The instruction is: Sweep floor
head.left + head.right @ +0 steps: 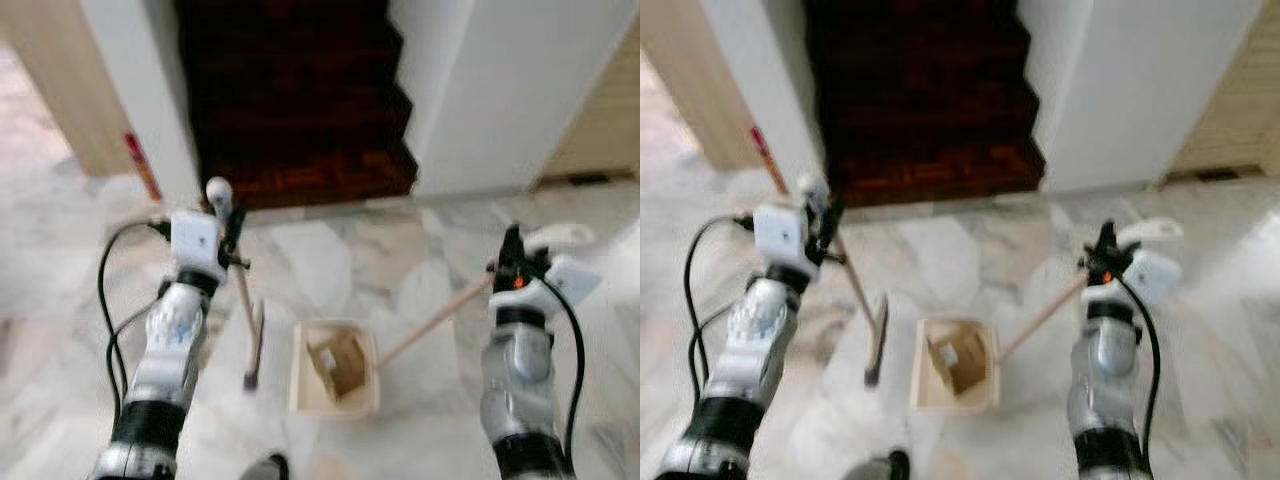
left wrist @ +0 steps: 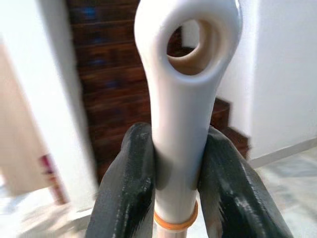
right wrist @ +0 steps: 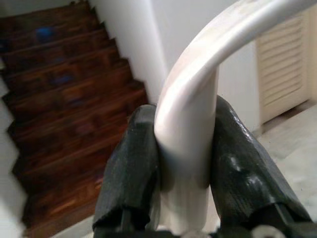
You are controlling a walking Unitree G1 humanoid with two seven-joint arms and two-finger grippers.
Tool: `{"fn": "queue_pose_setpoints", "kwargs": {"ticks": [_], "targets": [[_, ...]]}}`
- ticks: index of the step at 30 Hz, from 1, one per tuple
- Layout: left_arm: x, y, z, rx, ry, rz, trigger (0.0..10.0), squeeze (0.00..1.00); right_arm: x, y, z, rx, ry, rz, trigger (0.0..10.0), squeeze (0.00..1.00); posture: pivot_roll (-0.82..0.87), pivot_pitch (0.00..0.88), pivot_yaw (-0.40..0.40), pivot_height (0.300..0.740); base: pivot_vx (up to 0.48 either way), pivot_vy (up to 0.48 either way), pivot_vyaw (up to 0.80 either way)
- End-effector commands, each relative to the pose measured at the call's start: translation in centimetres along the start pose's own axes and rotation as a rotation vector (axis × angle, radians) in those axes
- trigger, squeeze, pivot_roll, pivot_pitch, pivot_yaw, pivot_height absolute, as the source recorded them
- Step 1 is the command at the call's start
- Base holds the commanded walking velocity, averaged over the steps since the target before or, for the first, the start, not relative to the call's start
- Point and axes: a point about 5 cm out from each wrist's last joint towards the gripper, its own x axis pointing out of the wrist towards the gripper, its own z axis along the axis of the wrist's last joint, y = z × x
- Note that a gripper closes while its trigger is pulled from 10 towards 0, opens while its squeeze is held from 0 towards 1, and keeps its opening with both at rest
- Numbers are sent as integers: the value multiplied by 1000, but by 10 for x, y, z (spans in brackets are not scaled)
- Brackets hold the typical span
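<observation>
My left gripper [image 1: 230, 225] is shut on the white looped top of the broom handle [image 2: 184, 99]. The broom [image 1: 245, 310] slants down to its dark head [image 1: 254, 350] on the marble floor. My right gripper [image 1: 515, 255] is shut on the curved white grip [image 3: 190, 114] of the dustpan handle [image 1: 430, 320]. That wooden stick runs down left to the beige dustpan [image 1: 333, 368], which rests on the floor between my arms with brown scraps [image 1: 340, 362] inside. The broom head stands just left of the pan, apart from it.
Dark wooden stairs [image 1: 300, 100] rise straight ahead between white walls [image 1: 510, 90]. A red-handled stick [image 1: 142, 165] leans at the left wall corner. A louvred cupboard door [image 1: 605, 120] stands at the right. Pale marble floor [image 1: 330, 260] spreads around me.
</observation>
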Motion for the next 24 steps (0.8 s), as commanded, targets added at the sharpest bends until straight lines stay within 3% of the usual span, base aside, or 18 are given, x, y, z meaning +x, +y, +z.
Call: {"fn": "queue_pose_setpoints", "kwargs": {"ticks": [1,19,24], "targets": [[3,-4,11,4,-51,-11,10000,0,4,-1,8,27,-39,-17,10000,0,167,117,-42,740,0,0,0],[1,-5,10,-38,-36,26,10000,0,3,-4,8,46,-35,-27,10000,0,161,111,-48,740,0,0,0],[2,-6,10,-33,-32,20,10000,0,5,-3,9,40,-32,-22,10000,0,158,102,-49,740,0,337,0]]}}
